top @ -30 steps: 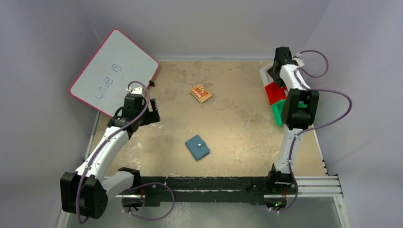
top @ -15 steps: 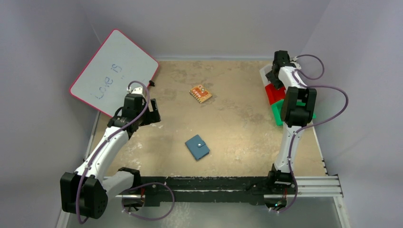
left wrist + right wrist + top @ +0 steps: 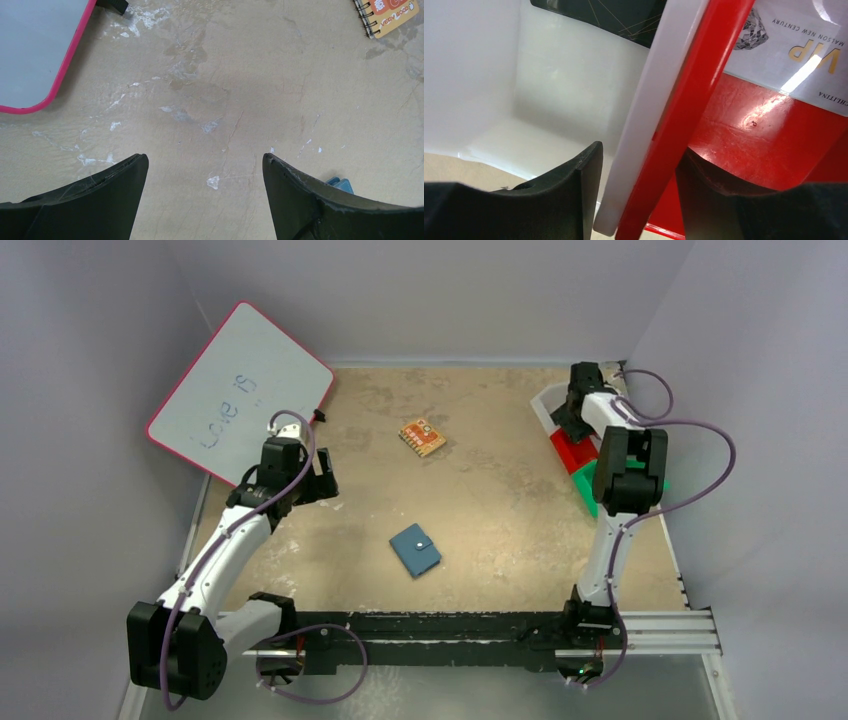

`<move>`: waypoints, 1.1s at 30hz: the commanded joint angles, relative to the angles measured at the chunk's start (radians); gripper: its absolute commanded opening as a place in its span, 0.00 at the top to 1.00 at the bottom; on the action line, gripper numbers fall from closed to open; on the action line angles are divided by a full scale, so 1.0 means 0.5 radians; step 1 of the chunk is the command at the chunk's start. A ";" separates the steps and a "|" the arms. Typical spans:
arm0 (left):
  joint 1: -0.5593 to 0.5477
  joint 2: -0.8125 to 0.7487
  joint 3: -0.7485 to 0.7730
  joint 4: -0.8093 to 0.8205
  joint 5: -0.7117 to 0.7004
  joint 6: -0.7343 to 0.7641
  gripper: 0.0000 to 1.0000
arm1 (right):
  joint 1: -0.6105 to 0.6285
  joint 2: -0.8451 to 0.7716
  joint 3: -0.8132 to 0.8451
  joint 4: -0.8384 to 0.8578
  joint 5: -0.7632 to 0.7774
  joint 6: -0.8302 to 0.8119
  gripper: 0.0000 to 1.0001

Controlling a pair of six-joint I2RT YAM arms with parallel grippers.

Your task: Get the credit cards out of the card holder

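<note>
Card holder (image 3: 415, 550), overhead: closed, flat on the table (image 3: 500, 520), snap face up.
- Orange notebook (image 3: 422, 437) lies beyond the card holder, well apart.
- Whiteboard (image 3: 240, 390) leans far off to its left and beyond.
- White bin (image 3: 545, 405), red bin (image 3: 572, 448) and green bin (image 3: 585, 485) sit in a row well off to its right.
- Left gripper (image 3: 325, 473) hovers left of the card holder and beyond it, not touching.
- Right gripper (image 3: 570, 420) is down at the white and red bins.

Left wrist:
- Left gripper (image 3: 205, 165) is spread wide with bare table (image 3: 225, 90) between the fingers (image 3: 115, 195).
- A blue corner of the card holder (image 3: 340, 183) peeks beside the right-hand finger.
- Whiteboard edge (image 3: 45, 100) and notebook (image 3: 387, 15) sit at the far corners.

Right wrist:
- Right gripper (image 3: 636, 150) straddles the adjoining walls of the white bin (image 3: 549, 100) and red bin (image 3: 704, 75).
- I cannot tell whether the jaws pinch them.
- Black card (image 3: 609, 15) lies in the white bin.
- Pale card (image 3: 794, 45) printed "VIP" lies in the red bin.
</note>
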 commanded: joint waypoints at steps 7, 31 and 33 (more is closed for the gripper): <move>0.006 -0.015 0.056 0.058 0.007 0.021 0.15 | 0.306 -0.215 -0.182 0.016 -0.024 -0.055 0.42; 0.007 -0.017 0.058 0.051 -0.012 0.023 0.15 | 1.047 -0.251 -0.370 0.014 0.022 -0.011 0.41; 0.007 -0.018 0.059 0.052 -0.012 0.022 0.15 | 1.099 -0.244 -0.367 0.010 0.034 -0.028 0.41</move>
